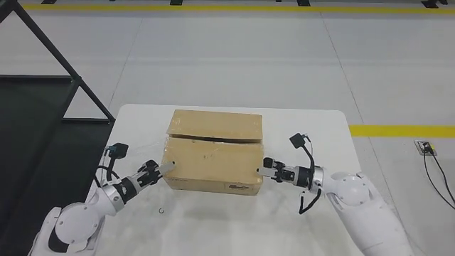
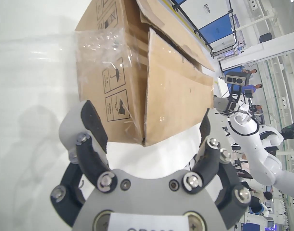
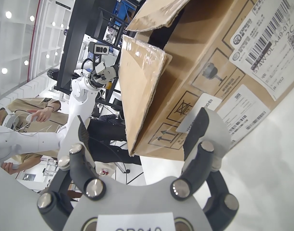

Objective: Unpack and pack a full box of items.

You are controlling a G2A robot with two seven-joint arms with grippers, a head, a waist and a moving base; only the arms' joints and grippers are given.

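Note:
A brown cardboard box (image 1: 213, 155) stands in the middle of the white table (image 1: 313, 124). Its top flaps lie almost flat with a dark slit between them. Crumpled clear tape (image 2: 101, 46) hangs off one side. My left gripper (image 1: 158, 171) is at the box's front left upper corner, open, and that corner of the box (image 2: 161, 80) sits between its fingers (image 2: 94, 123). My right gripper (image 1: 264, 169) is at the front right upper corner, also open, with the labelled box (image 3: 204, 56) edge between its fingers (image 3: 200, 131). The box's contents are hidden.
A small ring-like bit (image 1: 163, 210) lies on the table near the left arm. A black frame and dark surface (image 1: 43, 114) stand beside the table's left side. White tabletop shows in front of the box and to its right.

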